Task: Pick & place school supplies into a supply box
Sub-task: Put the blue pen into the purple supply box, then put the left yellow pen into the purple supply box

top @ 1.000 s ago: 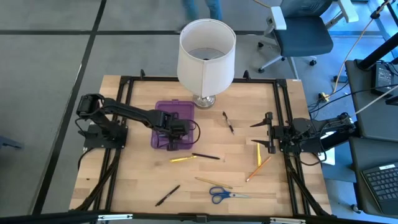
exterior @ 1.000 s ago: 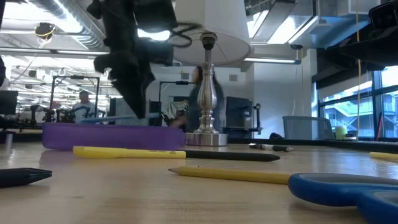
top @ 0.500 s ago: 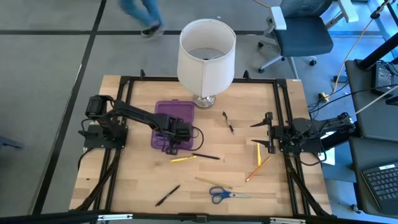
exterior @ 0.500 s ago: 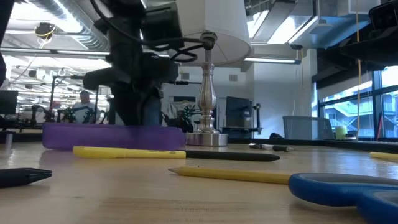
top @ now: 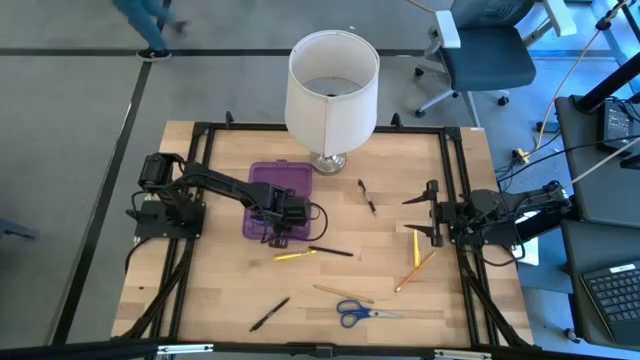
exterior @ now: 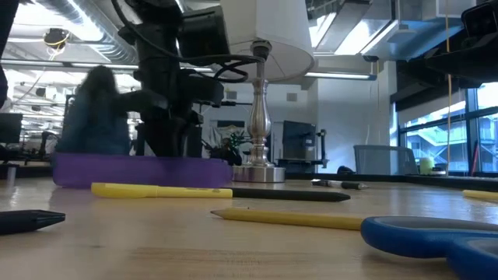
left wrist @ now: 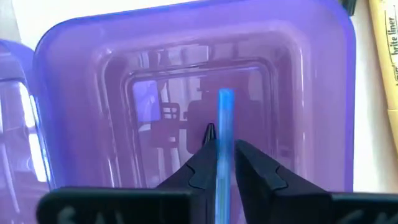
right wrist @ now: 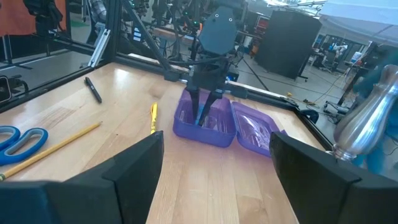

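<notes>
Both arms are matte black all over, built from slim tube-like links with chunkier blocky joints, and each sits on a squat black base at its own side of the table. The left arm [top: 215, 187] has thin black cables looping loose around its wrist block, and its fingers [left wrist: 258, 171] are plain dark wedges tapering to narrow tips. The right arm [top: 510, 210] looks the same, with broad flat black fingers [right wrist: 134, 171] and more black cabling bunched behind it.
</notes>
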`<action>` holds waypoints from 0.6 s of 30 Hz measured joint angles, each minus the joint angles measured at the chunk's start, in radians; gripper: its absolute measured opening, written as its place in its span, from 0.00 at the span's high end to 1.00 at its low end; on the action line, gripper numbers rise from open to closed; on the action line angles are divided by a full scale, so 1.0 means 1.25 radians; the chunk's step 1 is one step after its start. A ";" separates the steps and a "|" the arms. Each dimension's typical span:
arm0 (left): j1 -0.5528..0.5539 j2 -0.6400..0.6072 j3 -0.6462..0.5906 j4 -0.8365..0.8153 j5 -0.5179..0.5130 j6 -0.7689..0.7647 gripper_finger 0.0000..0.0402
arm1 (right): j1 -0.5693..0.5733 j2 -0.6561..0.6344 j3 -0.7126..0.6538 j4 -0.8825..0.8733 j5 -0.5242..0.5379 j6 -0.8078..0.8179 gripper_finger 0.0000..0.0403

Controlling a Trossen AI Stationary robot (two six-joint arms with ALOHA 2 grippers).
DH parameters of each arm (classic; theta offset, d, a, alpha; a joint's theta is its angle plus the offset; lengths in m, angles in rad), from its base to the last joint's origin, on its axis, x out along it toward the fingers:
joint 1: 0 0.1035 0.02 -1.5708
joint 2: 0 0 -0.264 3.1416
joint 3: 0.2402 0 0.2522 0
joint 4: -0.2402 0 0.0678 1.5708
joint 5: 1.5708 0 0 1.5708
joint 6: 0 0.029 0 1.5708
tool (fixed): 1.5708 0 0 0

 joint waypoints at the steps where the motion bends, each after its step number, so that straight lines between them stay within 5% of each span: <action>1: 0.000 -0.001 0.004 -0.001 0.000 -0.002 0.85 | 0.000 0.000 0.000 0.000 0.000 0.000 0.26; 11: 0.000 -0.002 0.102 -0.103 0.021 -0.075 0.79 | 0.000 0.000 0.000 0.000 0.000 0.000 0.26; 18: -0.001 -0.003 0.192 -0.109 0.102 -0.374 0.80 | 0.000 0.000 0.000 0.000 0.000 -0.001 0.26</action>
